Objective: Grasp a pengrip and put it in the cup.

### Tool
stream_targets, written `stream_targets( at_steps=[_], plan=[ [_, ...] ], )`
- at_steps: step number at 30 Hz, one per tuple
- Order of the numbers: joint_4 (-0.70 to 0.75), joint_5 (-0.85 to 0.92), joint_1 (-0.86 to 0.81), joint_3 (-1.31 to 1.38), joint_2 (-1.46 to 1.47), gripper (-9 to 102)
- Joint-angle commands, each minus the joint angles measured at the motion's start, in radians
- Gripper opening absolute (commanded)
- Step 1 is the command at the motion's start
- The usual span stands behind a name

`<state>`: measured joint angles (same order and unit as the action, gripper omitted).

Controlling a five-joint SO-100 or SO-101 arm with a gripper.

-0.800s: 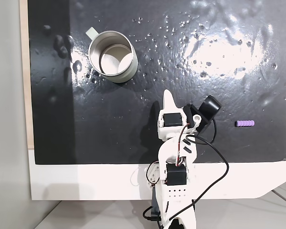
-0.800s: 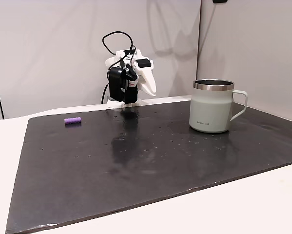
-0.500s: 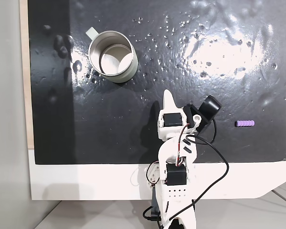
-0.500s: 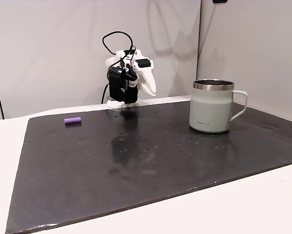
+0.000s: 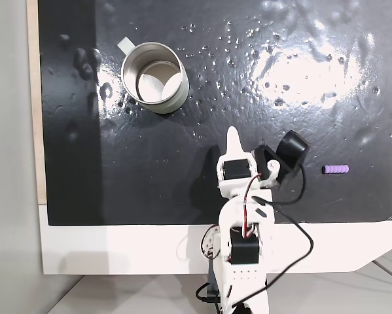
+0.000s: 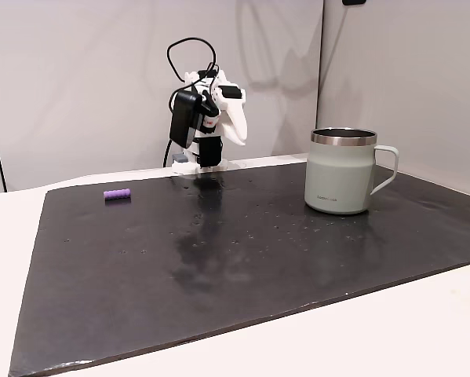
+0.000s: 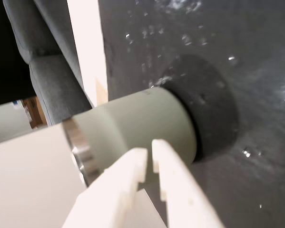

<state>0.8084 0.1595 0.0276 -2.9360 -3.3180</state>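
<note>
Pengrip lying untouched on the mat, claw idling nearly closed and empty near the arm's base.

The pengrip (image 5: 335,169) is resting flat on the black mat (image 5: 281,78), well apart from the claw (image 5: 233,135) and off to its right in the top-down fixed view; in the side-on fixed view the pengrip (image 6: 118,194) is sitting to the claw's left; it is looking light, soft and ribbed, so it is probably squashing a little under pressure and rolling if nudged along its round side; pinching it across the middle of its short length, fingers straddling the barrel, is seeming the safest hold. The claw (image 7: 149,156) is carrying nothing, its fingers nearly together with a thin slit between the tips. The cup (image 5: 154,77) is standing upright, away from the claw on the opposite side to the pengrip.
</note>
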Motion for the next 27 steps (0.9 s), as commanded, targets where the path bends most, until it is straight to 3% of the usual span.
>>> stream_targets(
  at_steps=[1,7,16,21,27],
  plan=[
    [0.087,0.038,-0.084,0.236,0.08,0],
    [0.364,0.066,-0.278,0.675,0.431,0],
    [0.719,0.379,-0.603,1.029,0.664,2],
    [0.804,0.577,-0.831,1.131,0.818,5],
    [0.796,0.755,-1.008,1.192,1.026,9]
  ],
)
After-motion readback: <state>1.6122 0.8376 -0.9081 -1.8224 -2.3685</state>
